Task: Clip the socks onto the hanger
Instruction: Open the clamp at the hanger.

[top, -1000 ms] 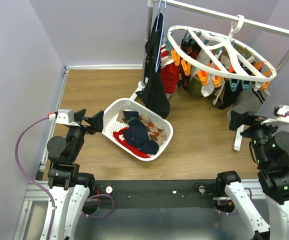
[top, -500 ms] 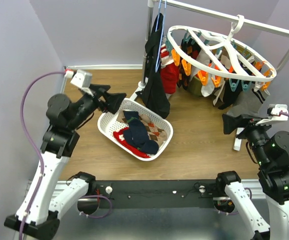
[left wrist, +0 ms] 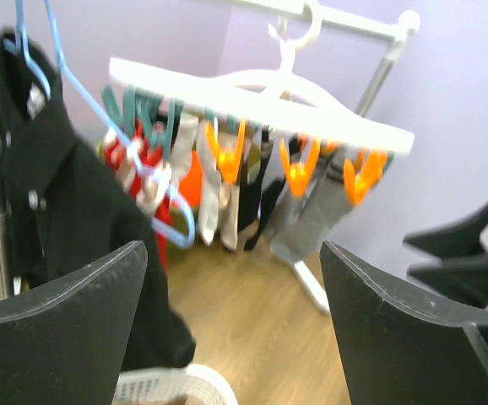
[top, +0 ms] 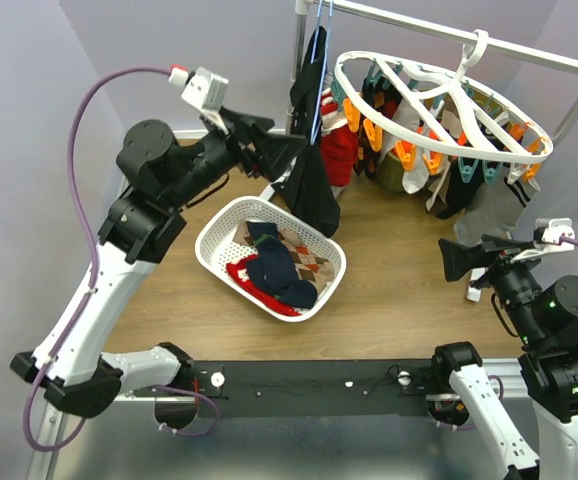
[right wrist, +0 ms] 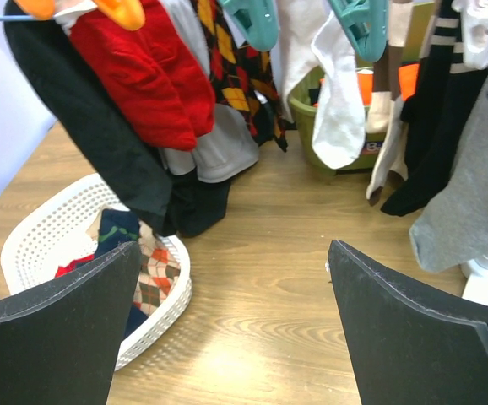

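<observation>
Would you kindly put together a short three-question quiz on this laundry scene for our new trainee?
1. True or false: the left gripper is shut on a sock.
2. Where do the loose socks lie? A) in the white basket; B) on the wooden floor; C) over the metal rail.
3. Fill in the blank: the clips hanging from the white hanger are orange and ____.

Key: 1 false, its fingers are apart and hold nothing; 2 A; 3 teal.
</observation>
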`<action>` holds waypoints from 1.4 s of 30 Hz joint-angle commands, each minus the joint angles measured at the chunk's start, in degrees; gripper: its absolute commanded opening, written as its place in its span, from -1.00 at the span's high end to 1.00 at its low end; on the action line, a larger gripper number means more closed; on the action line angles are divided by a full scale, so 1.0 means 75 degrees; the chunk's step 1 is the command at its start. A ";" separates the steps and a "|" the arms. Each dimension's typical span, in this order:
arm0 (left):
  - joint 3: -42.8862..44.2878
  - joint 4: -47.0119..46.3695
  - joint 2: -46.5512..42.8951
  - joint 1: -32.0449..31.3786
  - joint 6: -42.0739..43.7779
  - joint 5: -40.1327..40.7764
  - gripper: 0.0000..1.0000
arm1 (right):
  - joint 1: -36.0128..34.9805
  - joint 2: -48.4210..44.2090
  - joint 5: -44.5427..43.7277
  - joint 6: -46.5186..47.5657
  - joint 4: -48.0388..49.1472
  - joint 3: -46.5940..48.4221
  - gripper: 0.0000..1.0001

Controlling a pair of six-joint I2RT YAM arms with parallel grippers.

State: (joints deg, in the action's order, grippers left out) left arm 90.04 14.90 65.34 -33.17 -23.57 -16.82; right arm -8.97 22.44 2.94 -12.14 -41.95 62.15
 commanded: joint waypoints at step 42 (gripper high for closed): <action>0.4518 0.1471 0.4249 -0.1273 0.0272 0.2032 -0.25 | 0.0036 -0.0238 0.0944 -0.0280 0.0062 -0.0212 -1.00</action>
State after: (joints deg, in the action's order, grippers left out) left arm 122.19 25.71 95.88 -42.39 -22.41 -2.28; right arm -8.97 20.71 8.32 -14.55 -42.09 61.39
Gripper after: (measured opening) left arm 0.625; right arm 0.998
